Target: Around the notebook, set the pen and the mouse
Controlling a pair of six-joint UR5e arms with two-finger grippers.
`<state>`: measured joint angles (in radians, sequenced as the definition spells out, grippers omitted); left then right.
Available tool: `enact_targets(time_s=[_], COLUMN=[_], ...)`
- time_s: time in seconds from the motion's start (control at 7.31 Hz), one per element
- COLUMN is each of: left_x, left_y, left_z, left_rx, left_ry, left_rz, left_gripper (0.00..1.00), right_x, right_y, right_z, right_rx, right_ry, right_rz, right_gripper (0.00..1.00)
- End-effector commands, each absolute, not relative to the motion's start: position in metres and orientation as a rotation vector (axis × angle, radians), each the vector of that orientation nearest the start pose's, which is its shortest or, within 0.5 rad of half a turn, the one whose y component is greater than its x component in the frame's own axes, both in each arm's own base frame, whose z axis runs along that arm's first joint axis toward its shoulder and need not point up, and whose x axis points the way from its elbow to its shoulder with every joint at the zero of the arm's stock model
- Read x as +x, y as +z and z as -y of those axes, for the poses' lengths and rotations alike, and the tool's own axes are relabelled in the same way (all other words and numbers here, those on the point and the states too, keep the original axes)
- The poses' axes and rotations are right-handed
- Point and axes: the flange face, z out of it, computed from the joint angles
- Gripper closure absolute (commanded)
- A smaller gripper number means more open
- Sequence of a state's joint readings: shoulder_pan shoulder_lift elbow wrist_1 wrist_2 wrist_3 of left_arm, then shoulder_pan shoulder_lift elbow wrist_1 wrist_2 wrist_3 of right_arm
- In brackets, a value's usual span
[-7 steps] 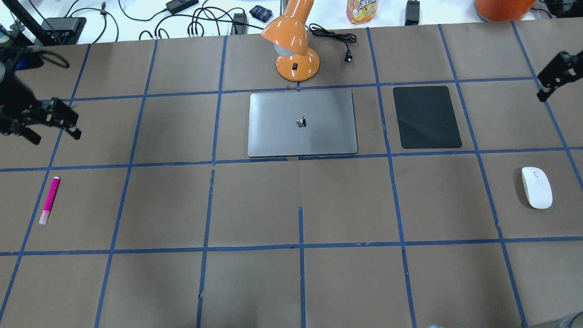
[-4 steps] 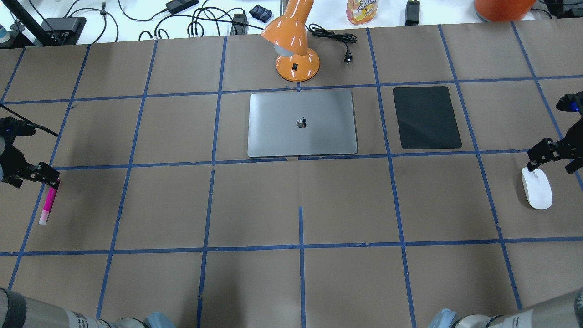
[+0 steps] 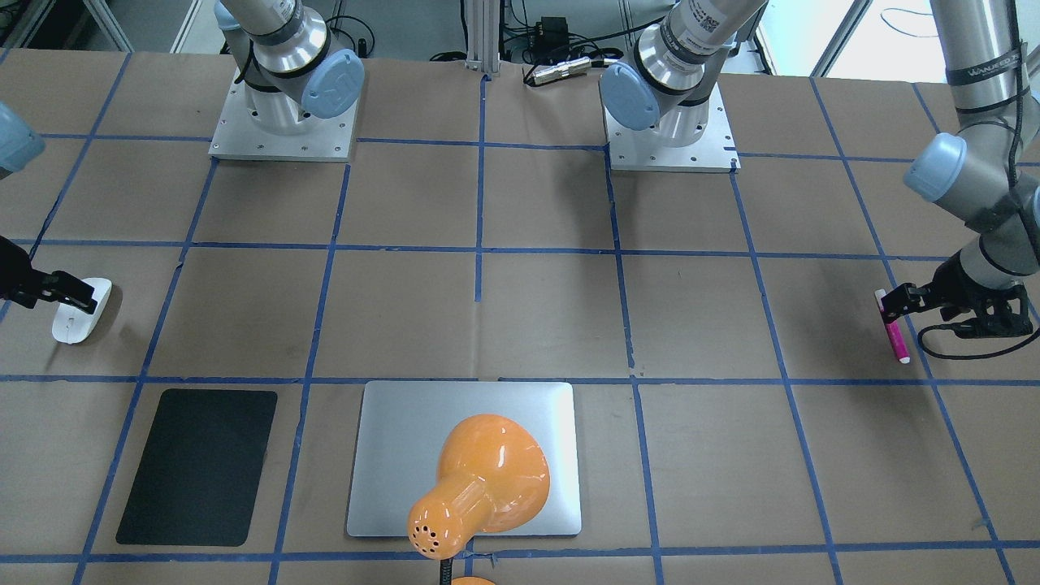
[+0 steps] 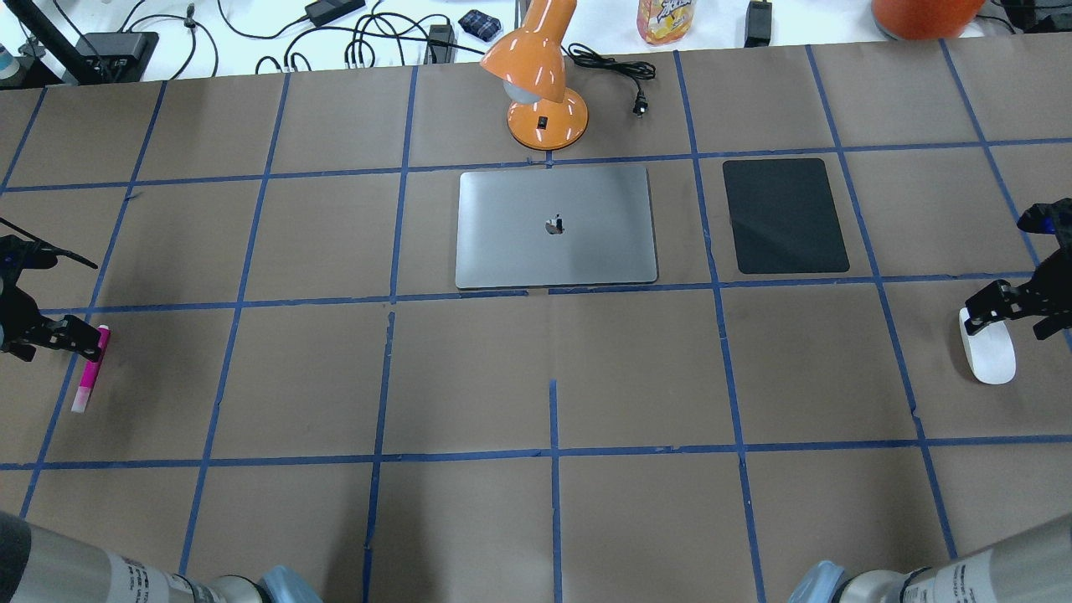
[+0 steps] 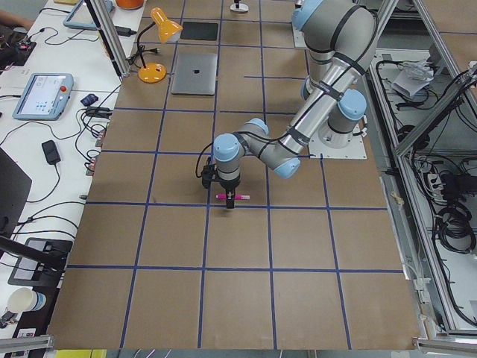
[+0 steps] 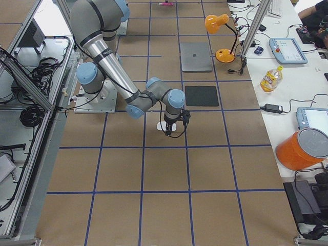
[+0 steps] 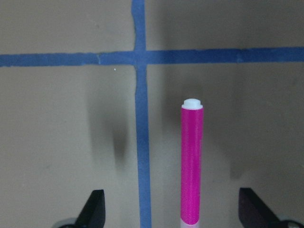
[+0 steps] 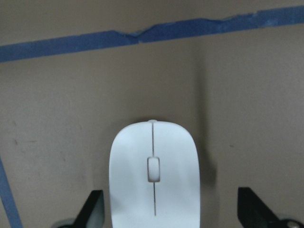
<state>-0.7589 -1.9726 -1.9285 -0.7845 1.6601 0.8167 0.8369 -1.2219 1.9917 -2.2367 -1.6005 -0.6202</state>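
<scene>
The magenta pen (image 4: 90,368) lies on the brown table at the far left. My left gripper (image 4: 52,339) hangs open over its far end. In the left wrist view the pen (image 7: 192,161) runs between the two black fingertips (image 7: 95,209), nearer the right one, touching neither. The white mouse (image 4: 988,352) rests at the far right, and my right gripper (image 4: 1015,314) stands open over its far end. The right wrist view shows the mouse (image 8: 154,180) between spread fingers (image 8: 249,209). The silver notebook (image 4: 555,226) lies shut at the table's middle back, away from both.
An orange desk lamp (image 4: 540,84) stands just behind the notebook, its cord trailing right. A black mat (image 4: 785,215) lies to the notebook's right. Cables and a bottle (image 4: 666,18) sit on the white bench beyond. Blue tape lines grid the paper.
Both arms have swung in from the back sides and come down: the left gripper now straddles the pen's far end, the right gripper the mouse's far end. Pen, mouse and notebook have not moved.
</scene>
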Motion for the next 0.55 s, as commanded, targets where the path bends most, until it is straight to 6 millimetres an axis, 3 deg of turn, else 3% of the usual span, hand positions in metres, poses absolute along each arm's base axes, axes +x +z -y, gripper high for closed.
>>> enact_targets(time_s=[0.0,0.14,0.41], left_x=[0.3179,0.3175,0.3146], left_y=[0.1767,0.1743,0.1690], left_z=[0.4703,0.4704,0.4706], left_rx=[-0.007,-0.005,0.010], left_ry=[0.027,0.051,0.050], left_rz=[-3.110,-3.107,-3.124], left_gripper=[0.06,0.22,0.25], right_x=[-0.2495,-0.2491,-0.2492], right_y=[0.1727,0.1706,0.1698], right_z=[0.4713,0.4708,0.4708], right_rx=[0.176,0.175,0.170], right_ry=[0.153,0.158,0.162], right_rz=[-3.085,-3.082,-3.082], right_gripper=[0.00,0.00,0.25])
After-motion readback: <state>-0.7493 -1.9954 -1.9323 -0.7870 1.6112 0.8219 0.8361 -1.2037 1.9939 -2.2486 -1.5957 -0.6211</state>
